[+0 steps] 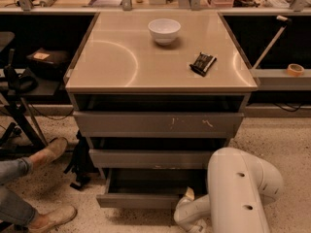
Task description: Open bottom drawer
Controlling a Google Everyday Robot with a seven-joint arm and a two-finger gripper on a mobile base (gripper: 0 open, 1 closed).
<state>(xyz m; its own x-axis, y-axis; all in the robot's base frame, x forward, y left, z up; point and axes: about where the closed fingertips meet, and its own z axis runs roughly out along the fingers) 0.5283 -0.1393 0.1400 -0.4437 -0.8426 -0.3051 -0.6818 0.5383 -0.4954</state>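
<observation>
1. One slim grey-brown bottom drawer (pixel 138 201) juts out below the beige counter's (pixel 121 62) front edge.
2. Gripper (pixel 188 196) at its right end; spread or closed, cannot tell.
3. Bulky white arm (pixel 243 193) blocks the front-right corner.
4. Round white bowl (pixel 164 30) near back edge.

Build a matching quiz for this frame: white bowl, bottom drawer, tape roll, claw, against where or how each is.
Things:
1. white bowl
2. bottom drawer
3. tape roll
4. claw

Place or state:
A. low down, at the right end of the lowest drawer front, mostly hidden behind the white arm
B. pulled partly out
C. back centre of the cabinet top
D. on the shelf to the right

Pairs: 1-C, 2-B, 3-D, 4-A
</observation>
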